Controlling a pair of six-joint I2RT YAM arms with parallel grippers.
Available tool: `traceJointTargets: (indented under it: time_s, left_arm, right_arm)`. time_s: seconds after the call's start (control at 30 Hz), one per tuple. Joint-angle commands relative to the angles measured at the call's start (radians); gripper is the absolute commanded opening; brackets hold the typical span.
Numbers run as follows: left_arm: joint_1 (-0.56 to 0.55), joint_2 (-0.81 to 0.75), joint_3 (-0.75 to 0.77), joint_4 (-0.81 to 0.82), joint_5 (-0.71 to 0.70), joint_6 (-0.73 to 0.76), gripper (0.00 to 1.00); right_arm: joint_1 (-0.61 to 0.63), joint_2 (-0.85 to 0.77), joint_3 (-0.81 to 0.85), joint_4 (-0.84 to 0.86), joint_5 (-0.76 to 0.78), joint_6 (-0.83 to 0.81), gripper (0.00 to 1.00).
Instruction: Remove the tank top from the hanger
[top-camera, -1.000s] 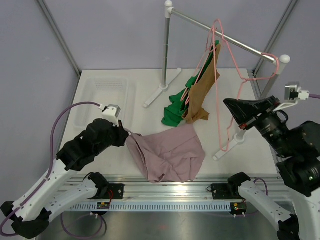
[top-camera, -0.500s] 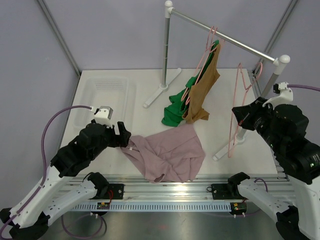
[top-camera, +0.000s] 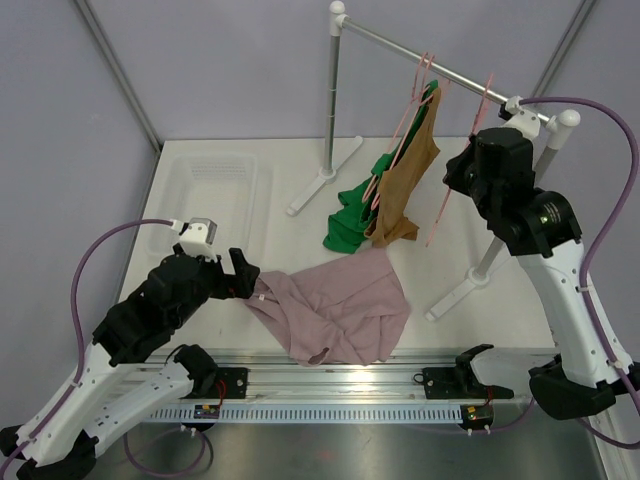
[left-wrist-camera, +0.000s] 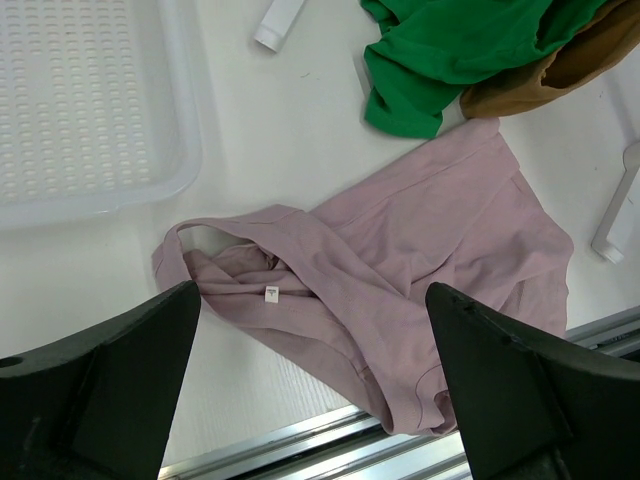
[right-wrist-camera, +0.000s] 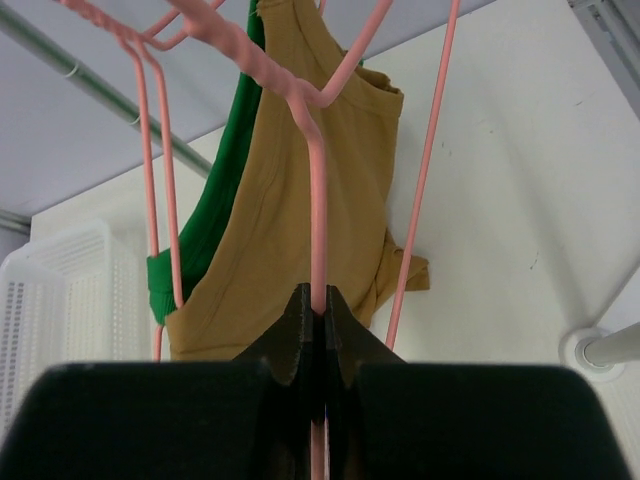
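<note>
Hovering low, your left end effector (left-wrist-camera: 312, 300) gapes wide over the crumpled mauve fabric tank top (top-camera: 345, 310) lying on the white tabletop (top-camera: 290, 240); your right end effector (right-wrist-camera: 318, 300), held high, pinches the pink wire hanger (right-wrist-camera: 318, 200)

The tank top (top-camera: 345, 310) is spread on the table (top-camera: 290, 240), towards its near edge. A tray (top-camera: 210, 190) is set at the far left. Behind the tank top a rail (top-camera: 440, 68) is raised, from which two garments (top-camera: 400, 190) are hung, trailing onto the table. A hanger (right-wrist-camera: 318, 200) is held to their right.
</note>
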Motion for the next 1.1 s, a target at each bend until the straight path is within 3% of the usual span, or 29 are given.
traceJointTargets:
  time_s: [0.0, 0.3, 0.6, 0.63, 0.73, 0.83, 0.9, 1.07]
  left_arm:
    - [0.002, -0.003, -0.004, 0.049, -0.002, 0.004, 0.99]
    - [0.002, -0.004, -0.009, 0.055, 0.024, 0.007, 0.99]
    - [0.002, 0.029, -0.003, 0.063, 0.038, -0.002, 0.99]
    - [0.002, 0.052, 0.006, 0.063, 0.038, -0.015, 0.99]
    - [0.000, 0.114, 0.016, 0.070, 0.056, -0.050, 0.99]
    - [-0.056, 0.161, -0.007, 0.127, 0.070, -0.104, 0.99]
    - [-0.171, 0.190, -0.030, 0.165, -0.007, -0.149, 0.99]
    - [-0.389, 0.414, -0.021, 0.217, -0.138, -0.223, 0.99]
  right_arm:
    - [0.001, 0.006, 0.041, 0.099, 0.145, 0.029, 0.00]
    - [-0.199, 0.052, 0.009, 0.099, -0.028, 0.058, 0.00]
    - [-0.200, -0.020, -0.135, 0.164, -0.094, 0.092, 0.03]
    - [-0.202, -0.023, -0.137, 0.162, -0.102, 0.092, 0.11]
    - [-0.202, -0.040, -0.135, 0.159, -0.133, 0.098, 0.65]
    - [-0.202, -0.064, -0.109, 0.132, -0.156, 0.098, 0.93]
    - [-0.202, -0.097, -0.097, 0.110, -0.180, 0.081, 1.00]
    - [-0.200, -0.213, -0.122, 0.050, -0.272, -0.032, 1.00]
